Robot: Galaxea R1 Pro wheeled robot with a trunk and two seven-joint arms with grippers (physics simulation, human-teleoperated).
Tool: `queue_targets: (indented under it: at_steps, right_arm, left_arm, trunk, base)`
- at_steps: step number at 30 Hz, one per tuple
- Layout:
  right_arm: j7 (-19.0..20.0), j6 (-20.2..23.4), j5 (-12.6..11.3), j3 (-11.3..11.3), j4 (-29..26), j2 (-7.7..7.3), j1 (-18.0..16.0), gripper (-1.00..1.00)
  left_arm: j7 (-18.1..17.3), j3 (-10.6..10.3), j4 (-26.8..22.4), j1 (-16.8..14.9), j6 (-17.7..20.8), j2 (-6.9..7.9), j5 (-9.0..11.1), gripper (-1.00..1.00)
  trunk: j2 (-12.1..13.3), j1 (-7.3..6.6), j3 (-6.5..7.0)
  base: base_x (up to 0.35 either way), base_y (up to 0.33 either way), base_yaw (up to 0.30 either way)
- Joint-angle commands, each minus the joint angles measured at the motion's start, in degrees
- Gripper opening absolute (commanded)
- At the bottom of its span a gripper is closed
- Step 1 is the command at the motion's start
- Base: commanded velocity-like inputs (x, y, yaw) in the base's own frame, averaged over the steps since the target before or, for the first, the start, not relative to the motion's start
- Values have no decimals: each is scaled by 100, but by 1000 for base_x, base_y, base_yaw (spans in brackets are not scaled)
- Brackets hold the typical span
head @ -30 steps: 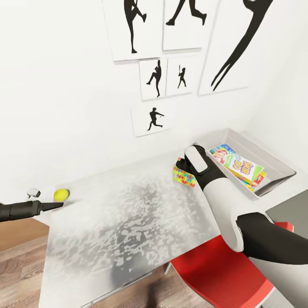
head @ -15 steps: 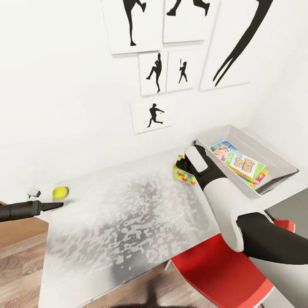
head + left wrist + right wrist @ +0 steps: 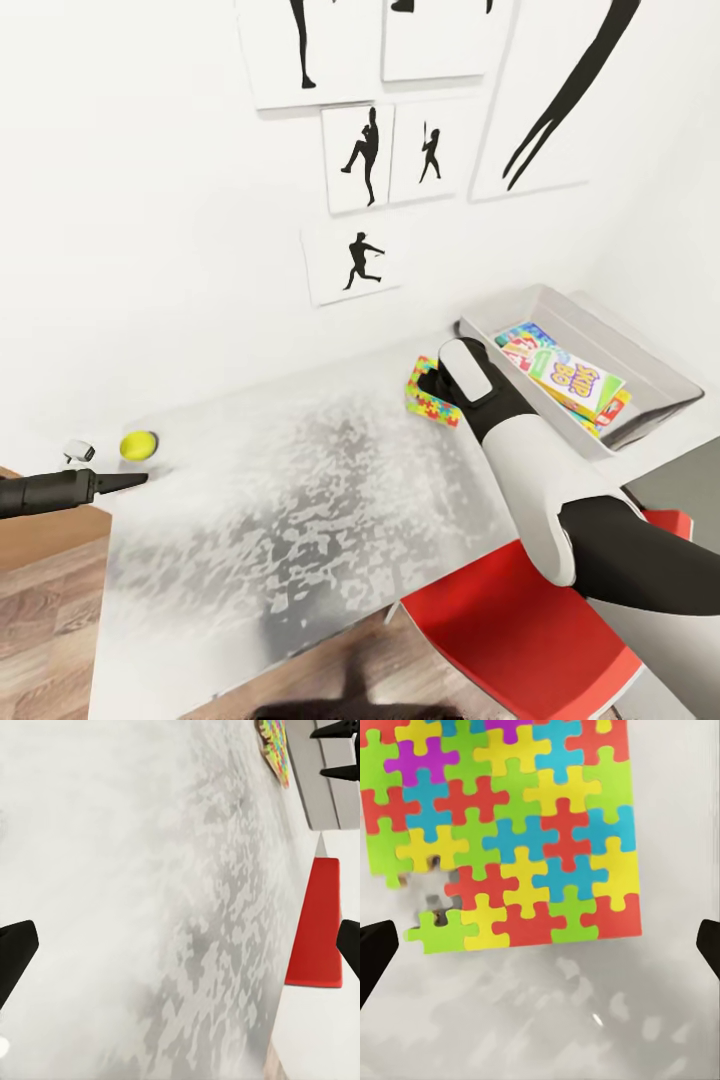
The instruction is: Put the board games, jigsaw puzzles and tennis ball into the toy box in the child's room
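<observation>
The toy box [image 3: 640, 385] sits at the table's [image 3: 300, 520] 2 o'clock corner, against the wall. Board games [image 3: 570, 380] are stacked inside it, a green-and-white one on top, with more coloured boxes partly shown beneath. A jigsaw puzzle [image 3: 428, 398] lies on the table just beside the box, at its 9 o'clock side, partly covered by the right arm. In the right wrist view the puzzle [image 3: 510, 832] is seen flat on the mottled surface, with the right gripper [image 3: 540, 945] spread wide above it, nothing between its tips. The tennis ball [image 3: 138, 445] rests at the table's 10 o'clock edge. The left gripper [image 3: 120, 482] is held near the ball, at its 6 o'clock, apart from it; in the left wrist view its fingers [image 3: 15, 952] are set wide and empty. A red chair [image 3: 520, 630] is tucked at the table's 5 o'clock side.
</observation>
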Motion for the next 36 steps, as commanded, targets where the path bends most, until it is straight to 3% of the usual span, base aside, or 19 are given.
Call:
queue_targets:
  at_steps: [1,29,31,36]
  right_arm:
    - [-45,22,-43,24,-5,-12,-5,100]
    - [-45,25,-33,23,-48,-43,-81,100]
    - [-45,27,14,23,-52,-43,-83,100]
    - [-43,30,456,9,-57,-37,-79,100]
  left_arm:
    - [-19,-28,1,-5,60,5,22,100]
    - [-19,-28,1,-5,60,66,22,100]
    - [-19,-28,1,-5,60,68,22,100]
    - [-19,-28,1,-5,60,77,22,100]
  trunk:
    - [-11,3,-19]
    - [-11,3,-277]
    - [-11,3,-296]
    - [-11,3,-342]
  base:
    - [0,0,0]
    - [0,0,0]
    - [0,0,0]
    - [0,0,0]
